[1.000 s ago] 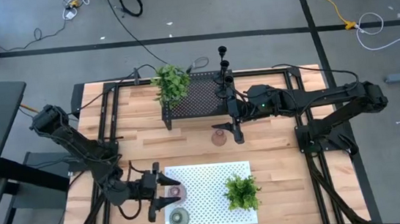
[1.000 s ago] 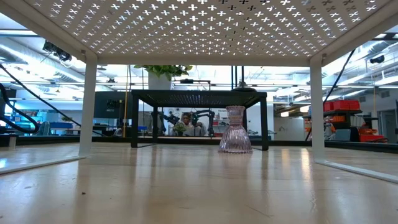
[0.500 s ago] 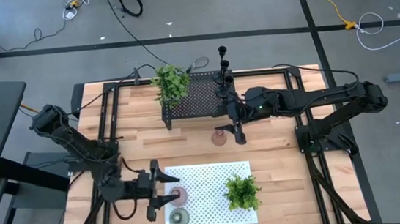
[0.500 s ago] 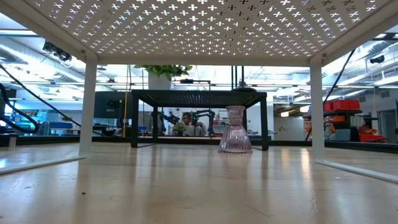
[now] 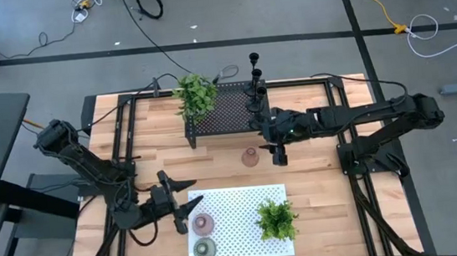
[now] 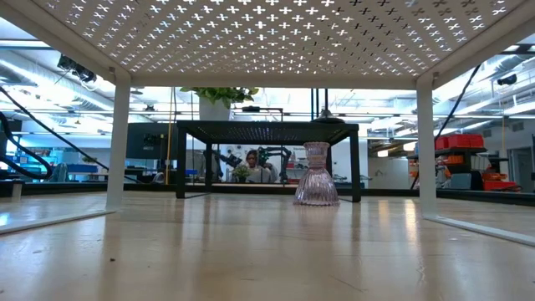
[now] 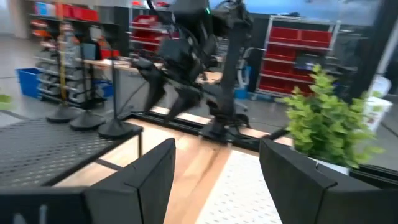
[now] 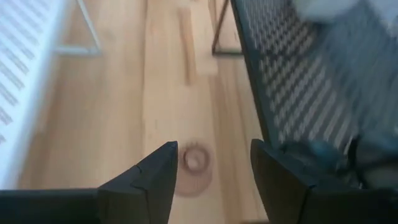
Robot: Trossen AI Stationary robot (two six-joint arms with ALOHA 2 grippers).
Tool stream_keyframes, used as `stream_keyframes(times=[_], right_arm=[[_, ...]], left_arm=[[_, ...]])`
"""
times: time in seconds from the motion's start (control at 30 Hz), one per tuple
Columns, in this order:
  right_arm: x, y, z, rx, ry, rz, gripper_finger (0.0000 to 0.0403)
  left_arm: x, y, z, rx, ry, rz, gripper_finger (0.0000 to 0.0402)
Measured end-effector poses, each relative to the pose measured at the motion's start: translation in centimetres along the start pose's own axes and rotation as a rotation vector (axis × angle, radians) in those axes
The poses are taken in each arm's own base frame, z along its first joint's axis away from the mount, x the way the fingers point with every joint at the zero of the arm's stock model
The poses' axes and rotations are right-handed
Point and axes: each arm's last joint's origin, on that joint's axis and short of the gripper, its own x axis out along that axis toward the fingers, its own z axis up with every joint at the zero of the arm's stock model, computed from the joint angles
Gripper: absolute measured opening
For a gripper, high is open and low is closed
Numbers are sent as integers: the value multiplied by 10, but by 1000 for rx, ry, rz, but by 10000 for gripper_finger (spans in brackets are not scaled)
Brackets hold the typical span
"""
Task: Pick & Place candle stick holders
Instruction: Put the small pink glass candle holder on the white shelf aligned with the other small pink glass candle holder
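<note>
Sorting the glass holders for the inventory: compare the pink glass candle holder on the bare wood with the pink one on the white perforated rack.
The pink glass candle holder on the wooden table stands beside the black mesh rack; the pink glass holder on the white perforated rack sits raised, next to an olive-green glass holder. The first is near the right pincer, the second near the left pincer. Both are upright and ungripped.

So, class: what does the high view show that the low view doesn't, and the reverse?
Only the high view shows both open grippers, left and right, the slim black holders, and a pink and a green holder on the white rack. Only the low view shows the room behind. Both show the pink holder on the table and the black rack.
</note>
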Motion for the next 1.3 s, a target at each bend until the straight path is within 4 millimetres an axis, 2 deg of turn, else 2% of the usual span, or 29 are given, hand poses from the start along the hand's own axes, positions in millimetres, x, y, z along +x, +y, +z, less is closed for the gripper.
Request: stream_keyframes(times=[0.2, 0.77, 0.97, 1.3], right_arm=[[20, 2, -30, 54, 28, -59, 201], [49, 10, -76, 187, -185, -35, 201], [53, 11, -87, 228, -188, -31, 201], [66, 13, -92, 181, -164, -39, 201]], left_arm=[[2, 1, 0, 49, -3, 26, 234], [16, 9, 1, 66, -8, 66, 234], [16, 9, 1, 66, -8, 64, 234], [16, 9, 0, 71, -4, 64, 234]])
